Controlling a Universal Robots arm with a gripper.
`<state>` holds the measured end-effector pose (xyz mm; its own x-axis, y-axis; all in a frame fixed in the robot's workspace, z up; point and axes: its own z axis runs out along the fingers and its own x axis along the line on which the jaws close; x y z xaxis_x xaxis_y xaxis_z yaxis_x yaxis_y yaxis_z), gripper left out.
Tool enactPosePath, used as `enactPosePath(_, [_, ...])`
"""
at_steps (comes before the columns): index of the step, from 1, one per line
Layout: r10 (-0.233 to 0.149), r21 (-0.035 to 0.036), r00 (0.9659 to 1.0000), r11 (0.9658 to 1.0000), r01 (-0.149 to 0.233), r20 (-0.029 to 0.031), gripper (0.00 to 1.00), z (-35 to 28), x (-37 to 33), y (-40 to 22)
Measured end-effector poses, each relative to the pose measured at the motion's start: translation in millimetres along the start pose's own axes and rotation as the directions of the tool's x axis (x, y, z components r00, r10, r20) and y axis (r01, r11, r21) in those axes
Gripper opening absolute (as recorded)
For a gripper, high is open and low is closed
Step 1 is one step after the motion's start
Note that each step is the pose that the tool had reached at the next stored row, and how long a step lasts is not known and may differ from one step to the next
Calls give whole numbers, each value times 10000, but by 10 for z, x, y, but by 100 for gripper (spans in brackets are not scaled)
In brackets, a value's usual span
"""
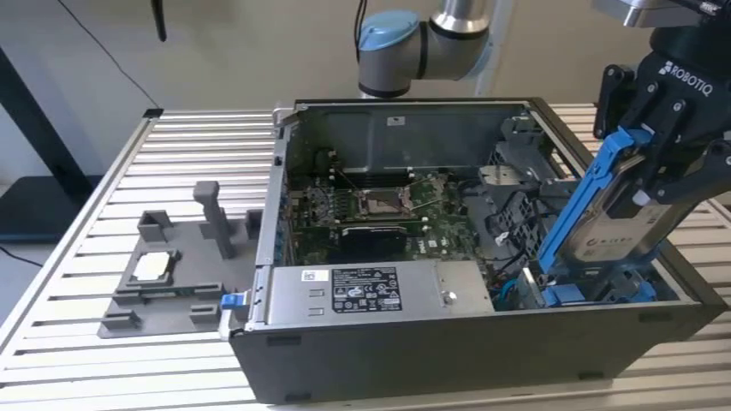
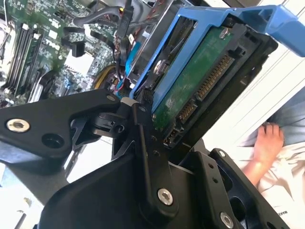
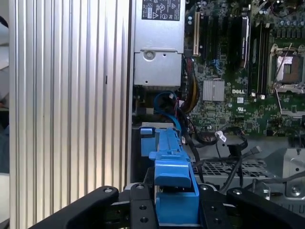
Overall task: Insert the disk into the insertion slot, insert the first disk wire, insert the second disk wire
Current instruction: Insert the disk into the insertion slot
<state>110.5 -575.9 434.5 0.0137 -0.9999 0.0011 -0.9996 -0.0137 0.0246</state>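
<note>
Fingers [image 1: 686,175] on my arm are clamped onto the disk [image 1: 605,227], gripping its upper part. The disk stands steeply tilted at the exterior view's right end of the open computer case [image 1: 457,360]. Its lower end is down inside the case by the grey insertion slot [image 1: 516,201]; I cannot tell whether it sits in it. In the second wrist view its green circuit board and connector show, with a person's hand [image 2: 267,143] beyond. The motherboard [image 1: 377,210] and silver power-supply box [image 1: 365,291] lie toward the exterior view's left. The case sits on a slatted worktop [image 1: 194,137].
</note>
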Motion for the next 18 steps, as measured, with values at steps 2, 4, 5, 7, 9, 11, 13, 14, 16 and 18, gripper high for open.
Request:
enactPosePath(2, [1,0,10000,10000,-1,1,33,29,0,-4])
enactPosePath(4, [0,0,10000,10000,0,0,33,61,0,-10])
enactPosePath(5, [0,0,10000,10000,0,-1,33,75,0,-13])
enactPosePath(7, [1,0,10000,10000,-1,1,33,100,0,-19])
enactPosePath(9, [1,0,10000,10000,-1,0,33,122,0,-23])
enactPosePath(11, [1,2,10000,10000,-1,0,33,144,1,-27])
enactPosePath(13, [0,2,10000,10000,0,5,33,169,0,-31])
enactPosePath(14, [0,2,10000,10000,0,9,33,182,0,-33])
enactPosePath(16, [0,3,10000,10000,0,21,33,203,0,-35])
enactPosePath(18, [-1,15,10000,10000,1,53,33,223,1,-37])
